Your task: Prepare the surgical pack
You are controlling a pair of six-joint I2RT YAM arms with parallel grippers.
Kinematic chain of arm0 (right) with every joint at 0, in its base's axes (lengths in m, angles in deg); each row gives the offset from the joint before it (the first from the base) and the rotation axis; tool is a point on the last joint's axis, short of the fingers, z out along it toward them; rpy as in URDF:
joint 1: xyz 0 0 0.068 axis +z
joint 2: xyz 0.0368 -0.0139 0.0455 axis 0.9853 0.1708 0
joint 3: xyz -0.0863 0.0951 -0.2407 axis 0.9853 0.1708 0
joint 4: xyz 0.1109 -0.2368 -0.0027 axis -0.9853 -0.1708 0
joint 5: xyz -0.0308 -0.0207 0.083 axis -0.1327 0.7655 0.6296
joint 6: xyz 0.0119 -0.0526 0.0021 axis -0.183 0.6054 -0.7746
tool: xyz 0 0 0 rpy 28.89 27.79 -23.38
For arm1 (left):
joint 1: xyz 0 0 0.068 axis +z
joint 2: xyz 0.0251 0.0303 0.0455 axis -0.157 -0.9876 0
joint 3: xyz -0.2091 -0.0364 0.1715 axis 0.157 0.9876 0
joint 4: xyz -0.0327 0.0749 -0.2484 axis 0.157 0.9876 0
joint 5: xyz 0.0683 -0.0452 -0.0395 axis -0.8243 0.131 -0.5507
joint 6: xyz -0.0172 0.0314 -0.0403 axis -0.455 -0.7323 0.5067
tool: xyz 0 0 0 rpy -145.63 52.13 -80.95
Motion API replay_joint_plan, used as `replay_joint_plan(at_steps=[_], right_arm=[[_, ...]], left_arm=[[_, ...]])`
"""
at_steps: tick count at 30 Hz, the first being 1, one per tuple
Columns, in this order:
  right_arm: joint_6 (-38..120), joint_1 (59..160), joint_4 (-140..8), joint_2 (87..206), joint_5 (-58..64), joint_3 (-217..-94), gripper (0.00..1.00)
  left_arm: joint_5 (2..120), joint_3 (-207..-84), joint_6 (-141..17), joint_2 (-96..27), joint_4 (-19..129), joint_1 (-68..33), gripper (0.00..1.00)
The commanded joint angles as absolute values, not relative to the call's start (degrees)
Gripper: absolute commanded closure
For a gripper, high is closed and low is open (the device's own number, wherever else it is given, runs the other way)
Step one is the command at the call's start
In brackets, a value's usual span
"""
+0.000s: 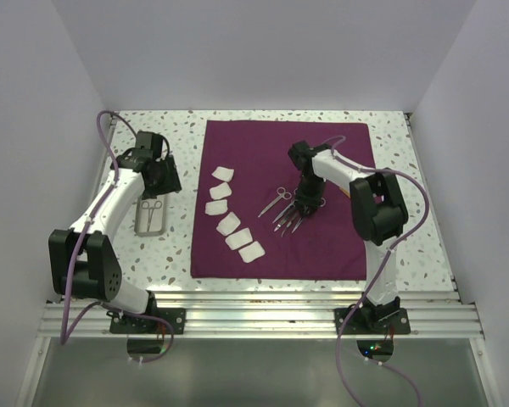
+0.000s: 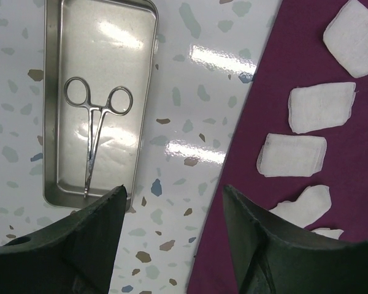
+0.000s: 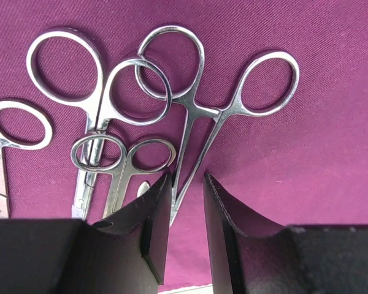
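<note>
Right gripper point(image 3: 187, 184), lower centre: jaws narrowed with a gap showing, astride both forceps point(image 3: 199, 122) shanks on the maroon cloth point(image 3: 319, 184); nothing clamped yet. Best pinch both shanks together, clear of the overlapping rings above. Left gripper point(image 2: 175, 196): wide, empty, between metal tray point(image 2: 48, 122) and gauze squares point(image 2: 322, 107).

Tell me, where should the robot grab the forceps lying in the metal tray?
Probably by the thin shanks just below the two finger rings, coming straight down from above. The forceps lie flat inside the tray, whose raised walls block a sideways approach, and the shanks are narrow enough to pinch across.
</note>
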State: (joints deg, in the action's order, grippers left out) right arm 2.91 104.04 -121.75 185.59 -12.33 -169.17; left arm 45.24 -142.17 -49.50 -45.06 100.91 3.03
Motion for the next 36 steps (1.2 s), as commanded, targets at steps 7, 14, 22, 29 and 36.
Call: replay_joint_plan(at_steps=[7, 14, 22, 29, 36], right_arm=[[1.1, 104.0, -120.4, 187.6, -14.1, -168.4, 0.7], [1.3, 104.1, -120.8, 186.5, -14.3, -167.2, 0.94], [3.8, 104.0, -122.2, 176.8, -14.3, -163.1, 1.0], [11.7, 103.9, -118.2, 168.9, -10.5, -158.6, 1.0], [14.2, 104.0, -112.8, 162.3, -7.5, -149.8, 1.0]], left_arm=[[47.7, -142.4, -49.5, -42.2, 99.3, 3.3, 0.32], [49.4, -143.3, -48.6, -41.8, 100.1, 3.2, 0.32], [58.5, -145.1, -47.2, -41.8, 99.6, 3.1, 0.32], [73.0, -144.3, -43.9, -41.7, 93.6, 1.7, 0.3], [80.5, -142.0, -37.8, -41.8, 86.1, -3.1, 0.28]])
